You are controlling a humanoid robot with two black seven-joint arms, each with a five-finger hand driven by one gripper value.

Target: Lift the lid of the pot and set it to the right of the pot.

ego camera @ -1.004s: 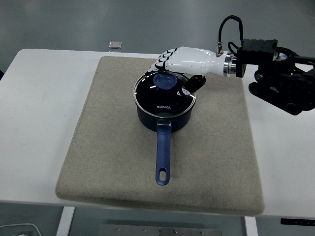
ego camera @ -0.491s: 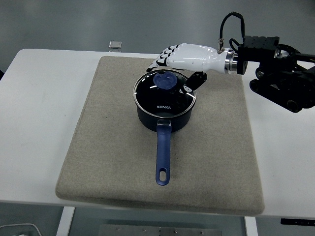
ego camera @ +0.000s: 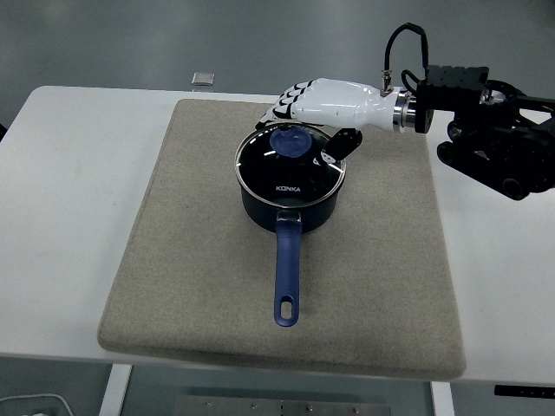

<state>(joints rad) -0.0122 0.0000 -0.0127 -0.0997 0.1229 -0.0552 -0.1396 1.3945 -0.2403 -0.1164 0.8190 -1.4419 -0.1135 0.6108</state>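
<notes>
A dark blue pot (ego camera: 290, 208) stands on the beige mat (ego camera: 191, 260), its long handle (ego camera: 286, 277) pointing toward the near edge. The glass lid (ego camera: 290, 173) with a blue knob (ego camera: 290, 143) sits on the pot. My right hand (ego camera: 308, 130), white with black fingers, hovers over the lid's far right side. Its fingers (ego camera: 286, 108) reach behind the knob and its thumb (ego camera: 340, 143) hangs to the knob's right. The hand is spread around the knob and not closed on it. The left arm is out of the picture.
The mat covers most of the white table (ego camera: 69, 217) and stretches well to the right of the pot. A small grey object (ego camera: 202, 79) lies at the table's far edge. My black right forearm (ego camera: 494, 147) hangs over the table's right side.
The right hand drew slightly up and to the right, then settled a little lower again. The lid has stayed on the pot.
</notes>
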